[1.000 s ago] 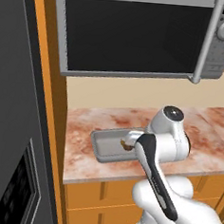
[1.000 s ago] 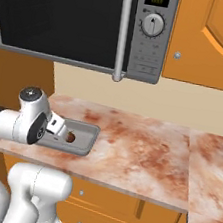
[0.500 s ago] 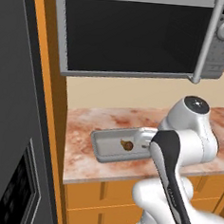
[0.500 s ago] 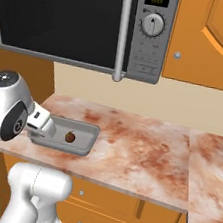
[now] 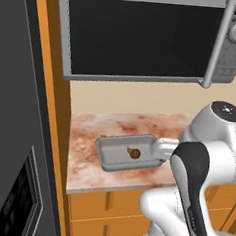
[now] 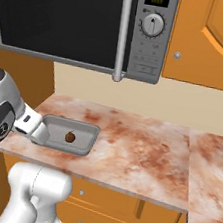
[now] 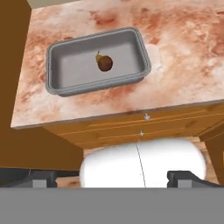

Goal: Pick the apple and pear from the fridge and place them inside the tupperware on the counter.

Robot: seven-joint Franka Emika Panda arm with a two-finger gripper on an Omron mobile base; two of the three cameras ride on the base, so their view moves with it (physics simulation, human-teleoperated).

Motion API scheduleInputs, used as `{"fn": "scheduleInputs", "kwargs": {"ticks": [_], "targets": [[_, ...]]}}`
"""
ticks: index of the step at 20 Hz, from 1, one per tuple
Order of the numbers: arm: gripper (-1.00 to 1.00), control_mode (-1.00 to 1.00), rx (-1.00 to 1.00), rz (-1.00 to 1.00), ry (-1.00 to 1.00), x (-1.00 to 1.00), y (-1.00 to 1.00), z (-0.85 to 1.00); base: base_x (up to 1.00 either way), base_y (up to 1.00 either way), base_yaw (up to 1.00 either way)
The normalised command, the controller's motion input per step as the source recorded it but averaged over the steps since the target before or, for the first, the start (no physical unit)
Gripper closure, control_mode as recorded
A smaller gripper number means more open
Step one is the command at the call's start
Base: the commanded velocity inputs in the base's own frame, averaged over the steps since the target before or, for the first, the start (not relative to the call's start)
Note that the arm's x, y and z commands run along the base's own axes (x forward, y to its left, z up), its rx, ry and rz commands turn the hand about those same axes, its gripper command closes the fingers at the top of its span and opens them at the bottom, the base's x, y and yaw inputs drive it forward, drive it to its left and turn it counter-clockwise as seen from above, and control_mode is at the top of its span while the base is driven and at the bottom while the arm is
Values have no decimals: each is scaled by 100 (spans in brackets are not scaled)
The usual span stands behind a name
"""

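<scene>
Moved since the earlier frames: arm drawn back from the tupperware, elbow swung outward; the fruit stays in the tray.

Left base view: tupperware on counter, long axis left-right, slightly skewed. One small brown fruit, the pear, inside. Fridge at left, door closed as far as visible.

Right base view: pear near tray centre.

Hand view: gripper high above the counter edge, jaws wide, empty. Pear stem points toward the tray's far rim.

Judgement: pear delivered; apple outstanding.
</scene>
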Motion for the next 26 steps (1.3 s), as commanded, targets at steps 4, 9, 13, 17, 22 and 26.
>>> {"fn": "scheduleInputs", "kwargs": {"ticks": [4,9,13,17,22,26], "targets": [[-100,-100,0,-24,0,-21,-15,0,0,0,0],[-100,-100,0,-26,0,-17,-16,0,0,0,0],[-100,100,0,-12,0,-12,-8,-1,-21,-7,-9],[-100,100,0,0,0,0,0,0,-71,-2,-13],[-100,100,0,0,0,0,0,0,-92,0,-5],[-100,100,0,0,0,0,0,0,-98,3,0]]}}
